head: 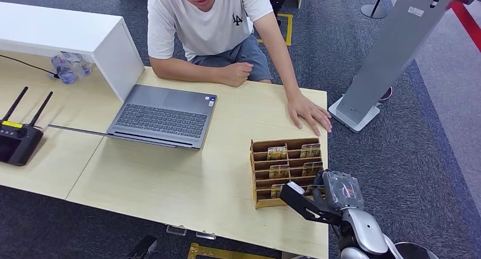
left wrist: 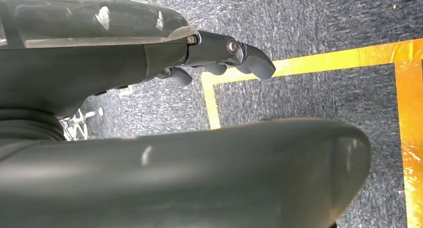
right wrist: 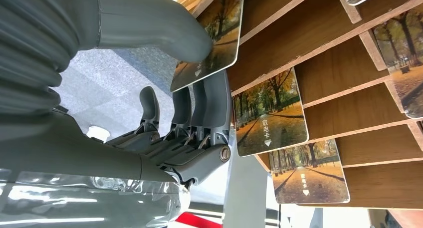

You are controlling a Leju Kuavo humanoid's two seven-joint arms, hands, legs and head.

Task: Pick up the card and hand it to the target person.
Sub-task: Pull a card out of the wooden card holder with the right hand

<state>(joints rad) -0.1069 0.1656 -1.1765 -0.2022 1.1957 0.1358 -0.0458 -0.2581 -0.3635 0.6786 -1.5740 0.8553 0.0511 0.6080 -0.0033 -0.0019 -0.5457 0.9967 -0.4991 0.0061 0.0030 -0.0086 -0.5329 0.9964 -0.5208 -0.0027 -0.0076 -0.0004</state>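
Note:
A wooden card rack stands near the table's right edge, with picture cards in its slots. My right hand is at the rack's near right corner. In the right wrist view the thumb presses on the face of one autumn-scene card and the fingers lie behind it, so the card is pinched at its slot. Other cards sit in the rack beside it. The person leans over the far side, one hand flat on the table. My left hand hangs over the floor and holds nothing.
An open laptop lies mid-table, a black router at the left, a white box at the back left. A grey stand rises on the carpet to the right. Yellow floor tape runs under my left hand.

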